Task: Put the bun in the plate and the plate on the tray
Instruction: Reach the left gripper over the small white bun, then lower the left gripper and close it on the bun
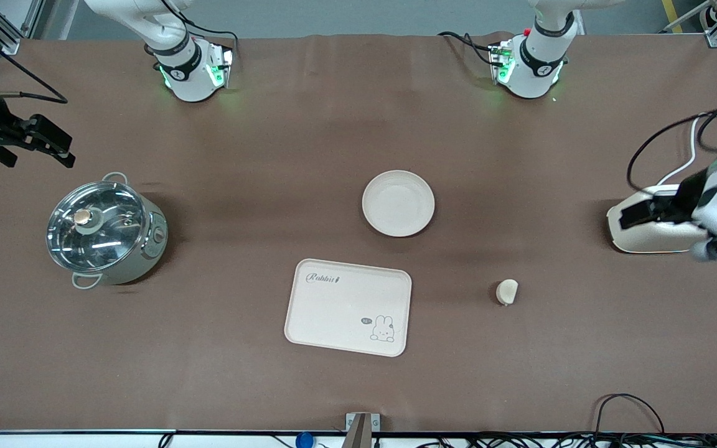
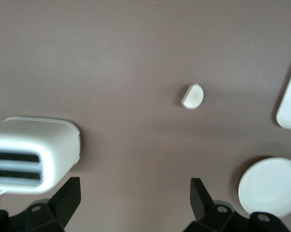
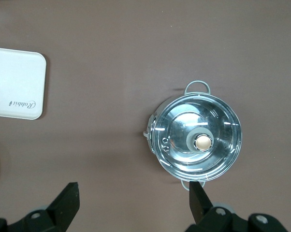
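The bun (image 1: 507, 292) lies on the brown table toward the left arm's end, nearer the front camera than the plate. The round plate (image 1: 398, 203) sits mid-table with nothing in it. The Rabbit tray (image 1: 333, 311) lies nearer the camera than the plate and holds nothing. My left gripper (image 1: 629, 214) is open, up over a white toaster. Its wrist view shows its open jaws (image 2: 136, 195), the bun (image 2: 192, 96), the plate (image 2: 270, 187) and a tray corner (image 2: 290, 104). My right gripper (image 1: 60, 149) is open, up beside the pot. Its wrist view shows its jaws (image 3: 134, 200) and the tray (image 3: 15, 83).
A white toaster (image 1: 651, 233) stands at the left arm's end of the table and also shows in the left wrist view (image 2: 32, 152). A steel pot with a glass lid (image 1: 106, 230) stands at the right arm's end and shows in the right wrist view (image 3: 198, 142).
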